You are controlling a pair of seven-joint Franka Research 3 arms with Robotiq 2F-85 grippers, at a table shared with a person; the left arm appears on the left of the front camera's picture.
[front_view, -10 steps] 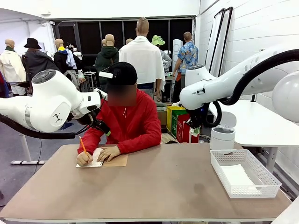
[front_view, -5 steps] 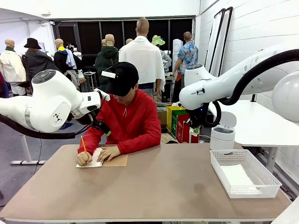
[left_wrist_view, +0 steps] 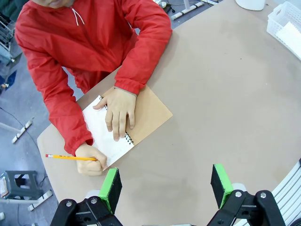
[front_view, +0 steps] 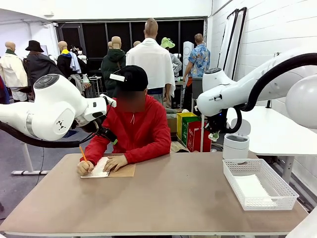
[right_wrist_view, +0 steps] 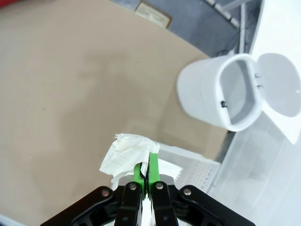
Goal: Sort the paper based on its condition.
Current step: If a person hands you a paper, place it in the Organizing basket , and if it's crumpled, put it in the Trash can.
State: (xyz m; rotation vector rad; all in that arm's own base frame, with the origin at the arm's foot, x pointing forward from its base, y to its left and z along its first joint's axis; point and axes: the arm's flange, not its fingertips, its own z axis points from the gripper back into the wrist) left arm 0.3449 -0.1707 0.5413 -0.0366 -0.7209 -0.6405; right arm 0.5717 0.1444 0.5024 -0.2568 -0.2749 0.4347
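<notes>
Front view: you have one person in a red jacket writing with one orange pencil (front_view: 82,151) in one spiral notebook (front_view: 106,169) with a brown card cover, on the tan worktop (front_view: 173,198). At the right, one white mesh tray (front_view: 260,202) holds smooth, flat white paper (front_view: 250,187). One round white bin (front_view: 236,147) stands beyond it.

Left wrist view: your left tool (left_wrist_view: 166,186) has its two green pads wide apart, with nothing between them.

Right wrist view: your right tool (right_wrist_view: 146,162) is clamped on one crumpled white sheet (right_wrist_view: 123,155).
</notes>
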